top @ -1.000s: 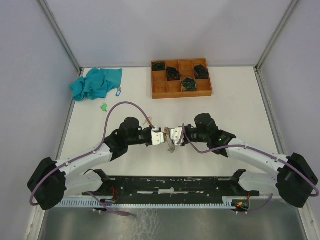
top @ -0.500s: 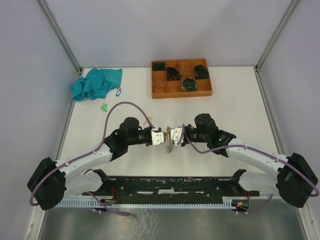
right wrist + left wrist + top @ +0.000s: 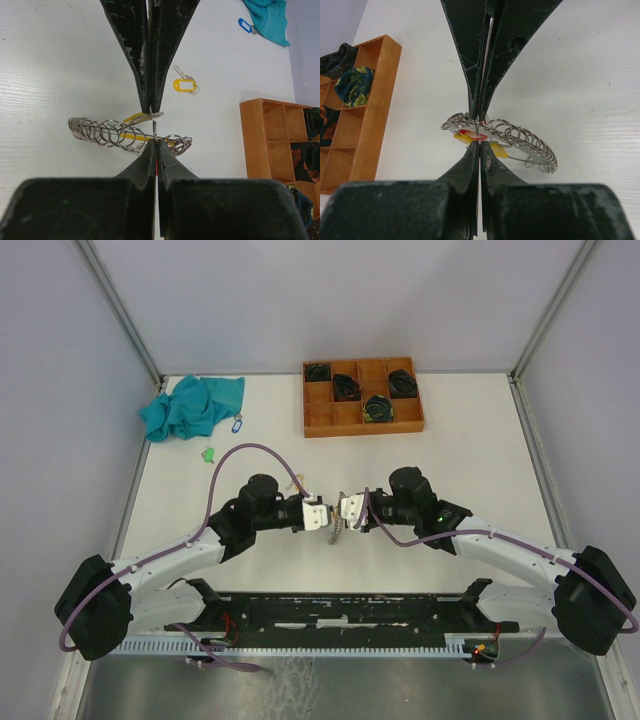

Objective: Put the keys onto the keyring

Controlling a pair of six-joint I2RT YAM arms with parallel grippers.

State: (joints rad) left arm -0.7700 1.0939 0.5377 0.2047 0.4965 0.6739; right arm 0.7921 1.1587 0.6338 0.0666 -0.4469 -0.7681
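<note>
Near the middle of the counter, somewhat toward the near edge: left tool and right tool, tip to tip. Both closed down to a hairline, each nipping a thin wire keyring seen edge-on between the tips; impossible to say whether one shared loop or two. Directly beneath, a linked row of steel rings with a yellow strip under it; hanging clear of the counter. Yellow-tagged key flat on the counter, apart from the rings, on the side toward the left edge. Blue-tagged key just beside the teal cloth in the far-left corner. Green-tagged key near it, closer in. Wooden tray at the far edge, dark bundles in several compartments.
</note>
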